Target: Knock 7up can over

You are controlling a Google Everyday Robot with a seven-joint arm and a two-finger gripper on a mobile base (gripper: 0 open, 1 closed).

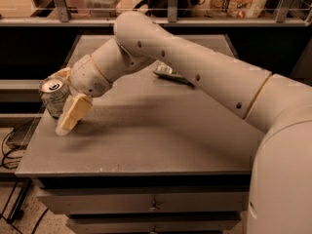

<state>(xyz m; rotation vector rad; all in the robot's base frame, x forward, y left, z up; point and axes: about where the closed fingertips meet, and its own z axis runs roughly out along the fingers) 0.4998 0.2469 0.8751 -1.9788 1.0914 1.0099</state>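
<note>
The 7up can [52, 95], silver-topped with a pale body, stands near the left edge of the grey table [161, 140]. It seems to lean slightly to the left. My gripper [60, 102] is open right at the can. The near finger [73, 115] lies in front of the can's right side and touches or nearly touches it. The far finger [62, 73] pokes out behind the can. My arm reaches in from the right across the table.
A green-white snack bag [168, 72] lies at the table's back middle, mostly hidden by my arm. A shelf rail [63, 21] with boxes runs behind the table. Drawers sit under the tabletop. Cables [7, 152] hang at the left.
</note>
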